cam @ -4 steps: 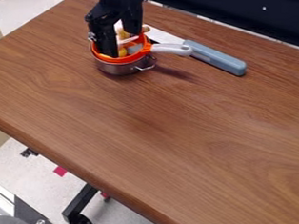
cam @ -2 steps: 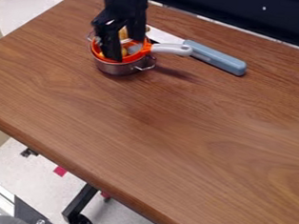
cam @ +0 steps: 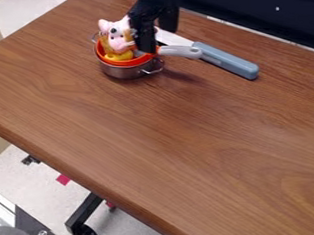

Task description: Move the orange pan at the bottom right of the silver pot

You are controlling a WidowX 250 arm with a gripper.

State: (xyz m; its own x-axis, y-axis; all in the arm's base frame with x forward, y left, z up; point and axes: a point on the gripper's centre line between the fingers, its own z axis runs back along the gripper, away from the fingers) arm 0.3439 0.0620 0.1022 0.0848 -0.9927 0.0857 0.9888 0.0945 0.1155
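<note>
- Since the earlier frame, we record that the gripper (cam: 158,38) has shifted right, from over the middle of the silver pot (cam: 125,73) to above its right side; the pot and the orange pan (cam: 127,63) keep their places.
- Also changed: more of a pink-and-white toy figure (cam: 118,33) comes into sight above the left part of the pot.
- We find the gripper's two fingers spread, with a gap between them; the nearer one reaches down to the pan's rim, close by the handle joint.
- We locate the orange pan nested in the top of the silver pot, its pale grey handle (cam: 180,51) pointing out to the right of the pot.
- Inside the pan, above the pot, we note the toy figure and a yellow item (cam: 118,56) beneath it.
- Behind and to the right of the pot, we log a knife with a white blade (cam: 173,39) and a blue-grey handle (cam: 230,61), lying on the wooden table (cam: 185,141) that bears the pot.
</note>
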